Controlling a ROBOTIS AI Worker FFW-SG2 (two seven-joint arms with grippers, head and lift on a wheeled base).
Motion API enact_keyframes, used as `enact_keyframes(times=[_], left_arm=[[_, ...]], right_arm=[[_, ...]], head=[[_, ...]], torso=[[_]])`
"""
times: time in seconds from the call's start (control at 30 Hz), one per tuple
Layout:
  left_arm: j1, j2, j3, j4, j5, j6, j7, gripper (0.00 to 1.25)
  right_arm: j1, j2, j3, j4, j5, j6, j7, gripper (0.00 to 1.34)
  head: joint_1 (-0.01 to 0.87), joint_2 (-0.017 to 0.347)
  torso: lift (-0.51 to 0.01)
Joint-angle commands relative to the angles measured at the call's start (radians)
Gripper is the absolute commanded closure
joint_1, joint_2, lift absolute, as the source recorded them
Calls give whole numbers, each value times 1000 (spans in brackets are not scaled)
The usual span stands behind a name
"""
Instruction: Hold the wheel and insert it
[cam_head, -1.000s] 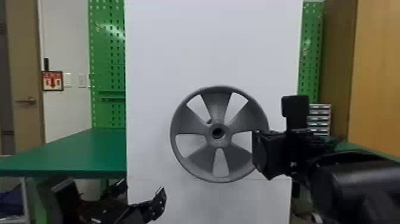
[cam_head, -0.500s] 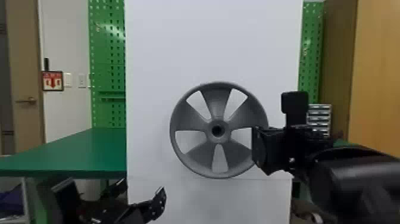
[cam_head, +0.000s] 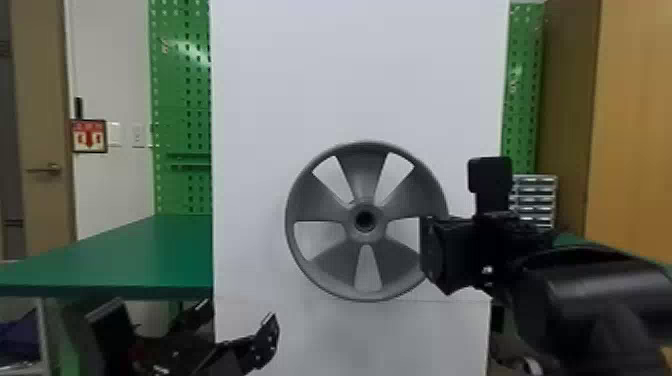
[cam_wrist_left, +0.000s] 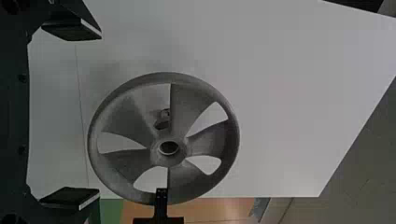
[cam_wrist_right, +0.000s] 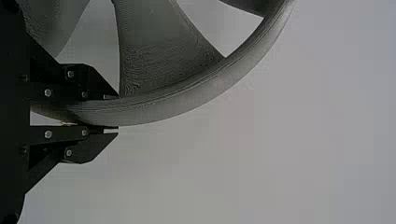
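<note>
Head view, and from where I stand the wheel (cam_head: 361, 172) is upright just in front of the white board (cam_head: 360, 75), its face turned out towards the robot. The right gripper (cam_wrist_right: 114, 113) is closed on the rim (cam_wrist_right: 180, 103), one finger inside the wheel and one outside, near the board's right edge. I'd guess it takes the wheel by the side so that the hub (cam_head: 365, 237) is left unobstructed and the flat of the wheel can run level with the board.

Low by the board's left edge waits the left gripper (cam_wrist_left: 95, 114), fingers wide apart with nothing between them. My hunch is that it is kept there to spare the wheel a knock. The green table (cam_head: 150, 260) reaches away on that same side of the board.

Through a gap between the spokes I spot a small fitting (cam_wrist_left: 165, 113) at the board, likely what the hub must go onto, though I can't be certain. If so, the wheel is held but not seated, and the hub wants lining up before any push. Held at one side only, it might tilt and catch.
</note>
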Motion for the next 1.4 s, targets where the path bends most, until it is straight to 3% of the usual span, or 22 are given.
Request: enact_keyframes(times=[0.0,1.37], left_arm=[[-1,0,0,0,0,0,0,101],[-2,0,-5,5,2,-9,0,101]], right_arm=[[-7,0,0,11,1,-10,0,1128],[-71,-5,-35,177,28,-102,0,1128]], head=[[97,15],[97,15]], torso=[[-442],[-442]])
